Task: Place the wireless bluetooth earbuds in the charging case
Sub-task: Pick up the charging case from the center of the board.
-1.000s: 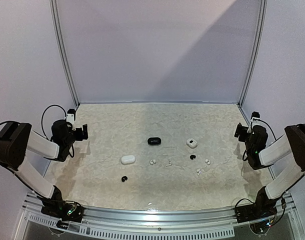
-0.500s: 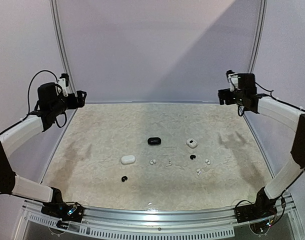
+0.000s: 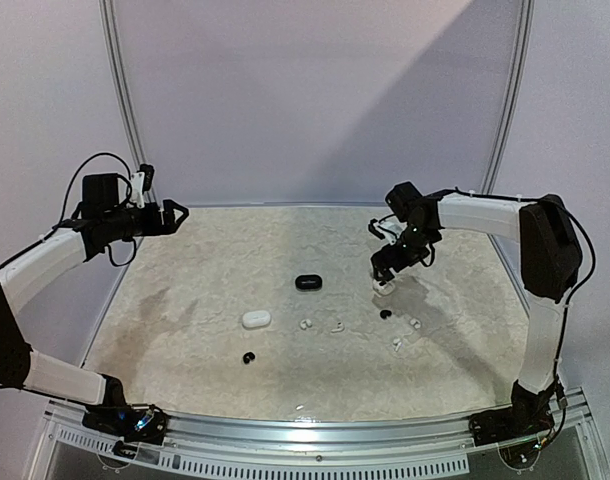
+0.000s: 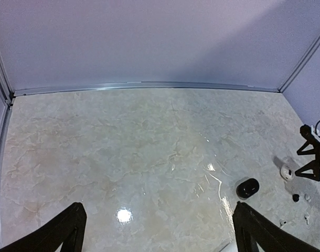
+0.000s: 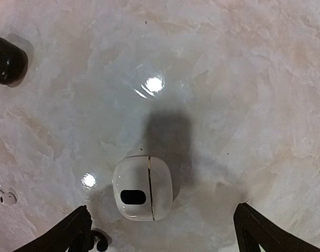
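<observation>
Right gripper (image 3: 385,272) hovering over the white charging case (image 5: 143,188) — jaws spread wide, holding nothing.
Looks like the approach step; earbuds (image 3: 305,324) lying loose on the tabletop (image 3: 205,270) near it, none seated. Next move is calling for a square descent onto the case — left gripper (image 3: 175,213) idling, also released.
</observation>
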### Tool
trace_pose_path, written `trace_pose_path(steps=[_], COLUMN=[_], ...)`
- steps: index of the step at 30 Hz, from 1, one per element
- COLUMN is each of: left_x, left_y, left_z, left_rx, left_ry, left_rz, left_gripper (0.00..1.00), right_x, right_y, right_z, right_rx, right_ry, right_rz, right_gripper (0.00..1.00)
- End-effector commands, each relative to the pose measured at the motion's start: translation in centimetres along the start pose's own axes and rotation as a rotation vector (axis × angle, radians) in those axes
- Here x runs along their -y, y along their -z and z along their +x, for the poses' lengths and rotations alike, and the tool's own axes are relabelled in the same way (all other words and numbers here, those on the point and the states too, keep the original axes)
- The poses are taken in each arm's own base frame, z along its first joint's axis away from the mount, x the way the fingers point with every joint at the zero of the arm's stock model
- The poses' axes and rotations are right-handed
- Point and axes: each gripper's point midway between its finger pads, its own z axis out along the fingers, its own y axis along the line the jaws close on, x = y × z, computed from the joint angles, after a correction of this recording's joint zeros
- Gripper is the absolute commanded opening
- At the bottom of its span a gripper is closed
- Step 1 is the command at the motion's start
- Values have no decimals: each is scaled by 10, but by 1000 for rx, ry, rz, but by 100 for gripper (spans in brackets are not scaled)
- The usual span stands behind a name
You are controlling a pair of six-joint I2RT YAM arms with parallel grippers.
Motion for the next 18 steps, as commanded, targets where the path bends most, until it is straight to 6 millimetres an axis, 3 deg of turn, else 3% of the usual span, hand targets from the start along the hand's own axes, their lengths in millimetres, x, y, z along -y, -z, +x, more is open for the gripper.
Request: trace_pose_path(steps=[1, 12, 18], left_x=[6, 1, 0], left_y=[-5, -4, -3], left_z=[13, 20, 19], left_rx=[-42, -44, -39], left_ry=[9, 13, 7], left_rz=[40, 4, -4], left_gripper=[99, 98, 98], right_x=[-9, -21, -17], right_y=[-17, -42, -56], right_z=[21, 29, 38], right_rx=[-85, -115, -152], right_ry=[-55, -23, -22], right_rz=[-63, -69, -32], right_gripper=[95, 86, 70])
